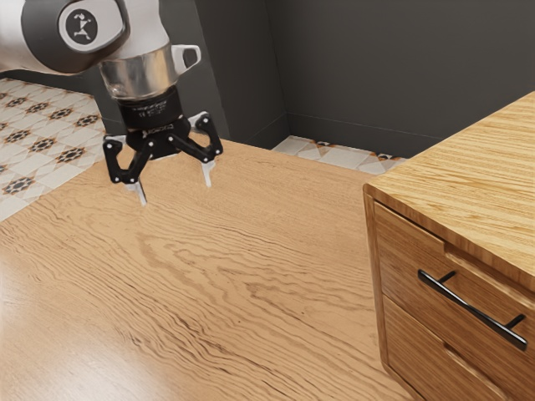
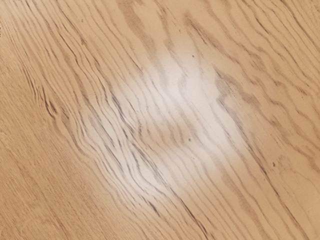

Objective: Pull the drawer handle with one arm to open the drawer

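Your gripper [image 1: 174, 190] hung open and empty over the table [image 1: 251, 284], well apart from the drawer [image 1: 403, 251], whose slim black handle [image 1: 472, 310] looked rigid, likely best gripped mid-bar.

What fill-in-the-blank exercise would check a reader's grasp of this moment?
1. The gripper, above the table, is ____ and holds nothing.
2. The drawer handle is ____ in colour.
3. The drawer handle lies toward the exterior view's ____ of the gripper.
Missing words: open; black; right.
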